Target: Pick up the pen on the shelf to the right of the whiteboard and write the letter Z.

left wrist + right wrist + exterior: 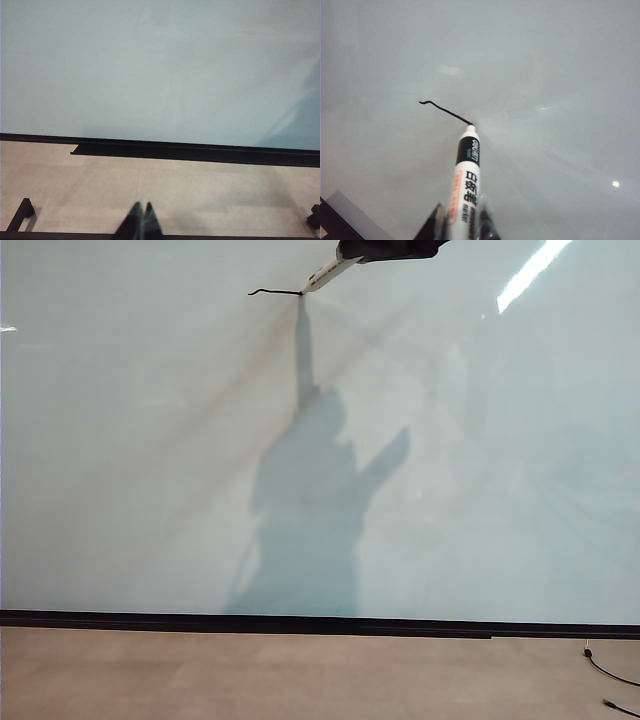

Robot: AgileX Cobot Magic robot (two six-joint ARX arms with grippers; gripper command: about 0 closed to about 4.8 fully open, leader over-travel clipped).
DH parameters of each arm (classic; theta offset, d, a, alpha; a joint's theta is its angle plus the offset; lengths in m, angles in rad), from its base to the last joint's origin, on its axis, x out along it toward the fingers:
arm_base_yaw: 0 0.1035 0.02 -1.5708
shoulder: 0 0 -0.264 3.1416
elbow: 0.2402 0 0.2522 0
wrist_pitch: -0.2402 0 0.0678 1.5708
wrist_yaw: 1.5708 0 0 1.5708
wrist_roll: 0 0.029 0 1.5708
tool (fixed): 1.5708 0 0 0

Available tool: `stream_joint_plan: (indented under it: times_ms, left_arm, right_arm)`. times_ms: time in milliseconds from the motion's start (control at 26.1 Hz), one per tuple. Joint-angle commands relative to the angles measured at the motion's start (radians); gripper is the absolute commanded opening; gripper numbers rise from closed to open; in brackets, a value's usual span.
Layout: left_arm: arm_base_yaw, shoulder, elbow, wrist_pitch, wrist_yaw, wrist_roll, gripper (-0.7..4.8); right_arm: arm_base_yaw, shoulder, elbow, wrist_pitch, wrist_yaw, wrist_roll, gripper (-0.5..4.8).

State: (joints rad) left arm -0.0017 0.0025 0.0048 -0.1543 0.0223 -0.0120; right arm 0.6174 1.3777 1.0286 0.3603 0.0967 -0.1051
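Right claw (352, 258) reaches in from the top edge of the exterior view, a little right of centre, its jaws clamped nearly shut around the barrel of the pen (325, 276). Only the dark underside of that claw shows there. In the right wrist view the right claw (462, 220) grips the pen (466, 180) low on its white body, and the printed barrel with its black band and pale nib runs away from the camera toward the whiteboard (560, 75).

That nib touches the whiteboard (120, 440) in the upper middle of the exterior frame, at the right-hand end of a short, slightly wobbly black stroke (272, 291). The stroke runs roughly level to the left and ends in a small hook. Seen from the right wrist, the same stroke (445, 110) slants from the nib toward a hooked end. So far this single line is all of the letter Z on the board. A grey shadow of arm and pen falls down the board below the nib.

Left claw (140, 225) sits at the bottom edge of the left wrist view, its two dark fingertips pressed together and holding nothing. Ahead of it lie pale floor, a black shelf (200, 152) along the board's foot, and the bare whiteboard (150, 70).

Thin black cables (610, 680) lie on the floor at the lower right of the exterior view.
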Motion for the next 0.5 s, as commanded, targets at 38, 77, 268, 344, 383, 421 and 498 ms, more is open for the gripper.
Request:
stream_joint_plan:
  times_ms: [38, 77, 268, 344, 383, 421, 498]
  left_arm:
    - [0.0, 0.001, 0.002, 0.005, 0.0, 0.004, -0.05]
    - [0.0, 0.001, 0.002, 0.005, 0.0, 0.004, -0.04]
    - [0.0, 0.001, 0.002, 0.005, 0.0, 0.004, -0.04]
    - [0.0, 0.001, 0.002, 0.005, 0.0, 0.004, -0.05]
    - [0.0, 0.001, 0.002, 0.005, 0.0, 0.004, -0.05]
    - [0.0, 0.001, 0.002, 0.005, 0.0, 0.004, -0.04]
    - [0.0, 0.001, 0.002, 0.005, 0.0, 0.004, -0.05]
  right_arm:
    - [-0.021, -0.013, 0.004, -0.008, 0.109, -0.008, -0.05]
    - [-0.024, -0.017, 0.004, -0.014, 0.111, -0.008, -0.05]
    - [-0.025, -0.026, 0.003, -0.033, 0.131, -0.01, -0.05]
    - [-0.026, -0.034, 0.003, -0.042, 0.142, -0.022, -0.05]
    - [-0.026, -0.037, 0.003, -0.044, 0.147, -0.024, -0.05]
    - [-0.026, -0.04, 0.003, -0.047, 0.153, -0.026, -0.05]
    - [-0.026, -0.047, 0.003, -0.06, 0.163, -0.027, -0.05]
